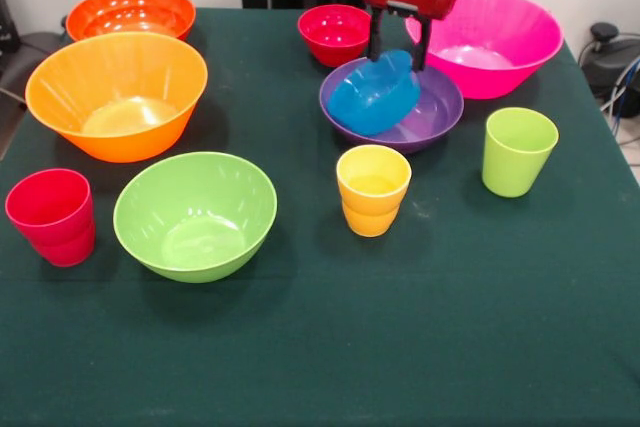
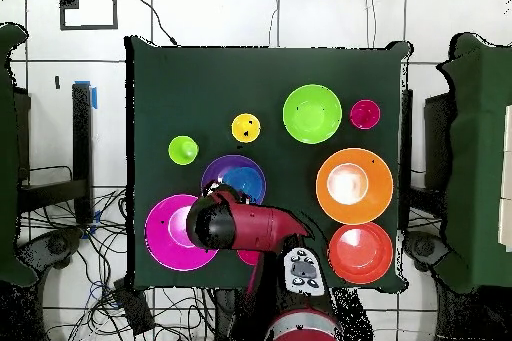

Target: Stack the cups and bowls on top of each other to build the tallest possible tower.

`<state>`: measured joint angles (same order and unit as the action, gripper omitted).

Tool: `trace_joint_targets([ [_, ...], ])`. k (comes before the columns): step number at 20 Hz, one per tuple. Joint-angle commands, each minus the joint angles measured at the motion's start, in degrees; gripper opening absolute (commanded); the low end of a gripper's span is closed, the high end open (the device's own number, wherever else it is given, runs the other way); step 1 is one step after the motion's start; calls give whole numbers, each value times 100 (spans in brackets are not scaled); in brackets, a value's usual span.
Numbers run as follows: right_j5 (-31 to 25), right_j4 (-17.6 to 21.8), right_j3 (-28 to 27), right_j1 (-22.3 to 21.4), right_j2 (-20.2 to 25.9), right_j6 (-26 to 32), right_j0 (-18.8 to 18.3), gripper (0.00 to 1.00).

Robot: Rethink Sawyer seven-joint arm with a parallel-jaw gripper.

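My gripper [image 1: 398,50] hangs over the far rim of the small blue bowl [image 1: 372,97], one finger inside it and one outside, open around that rim. The blue bowl is tilted inside the purple bowl [image 1: 440,112], the lowest piece of the tower. In the overhead view the arm covers the gripper, and the purple bowl [image 2: 240,173] shows with blue in it. The yellow cup [image 1: 372,189], lime green cup [image 1: 518,150] and red cup [image 1: 52,215] stand apart, upright. The small red bowl [image 1: 335,33] sits just behind the purple bowl.
In the front view, the large pink bowl [image 1: 495,39] sits close to the right of my gripper. The light orange bowl [image 1: 117,93] and the red-orange bowl [image 1: 131,11] are at the left. The lime green bowl [image 1: 196,213] stands near the front left.
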<state>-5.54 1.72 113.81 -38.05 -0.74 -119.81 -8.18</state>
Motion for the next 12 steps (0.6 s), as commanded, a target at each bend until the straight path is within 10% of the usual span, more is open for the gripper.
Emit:
trace_joint_targets([
  [1,-515,-6,281,-68,700,-489,-56,100],
  [12,-391,-21,332,-70,788,-584,-15,100],
])
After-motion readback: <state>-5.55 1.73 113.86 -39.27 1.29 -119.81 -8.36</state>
